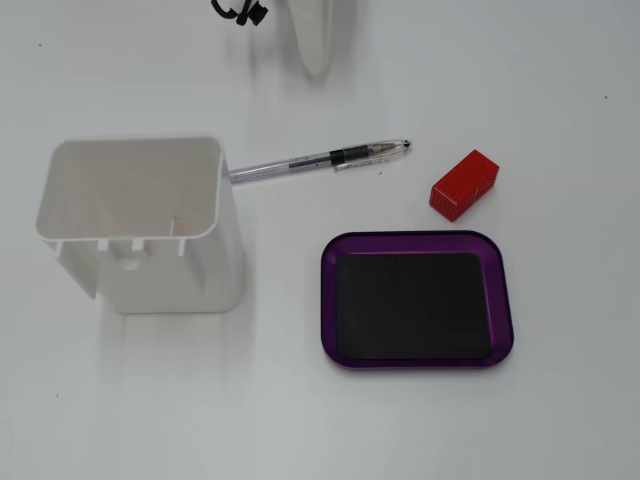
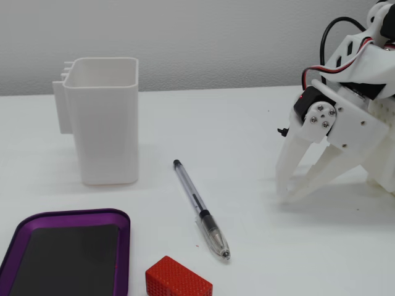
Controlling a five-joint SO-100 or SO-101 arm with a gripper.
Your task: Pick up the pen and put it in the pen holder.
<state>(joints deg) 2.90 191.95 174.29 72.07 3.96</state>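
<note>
White gripper (image 2: 289,196) stands at the right of a fixed view, fingertips down on the table, jaws closed and holding nothing. Well clear of it the pen (image 2: 200,209) lies flat on the table, between the upright, empty pen holder (image 2: 105,120) and the red block (image 1: 464,184), above the purple tray (image 1: 418,301).

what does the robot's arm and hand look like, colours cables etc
The hand is white printed plastic with two long tapered fingers. A black servo sits at its base behind a white plate with small silver screws. Black and red cables loop above it.
</note>
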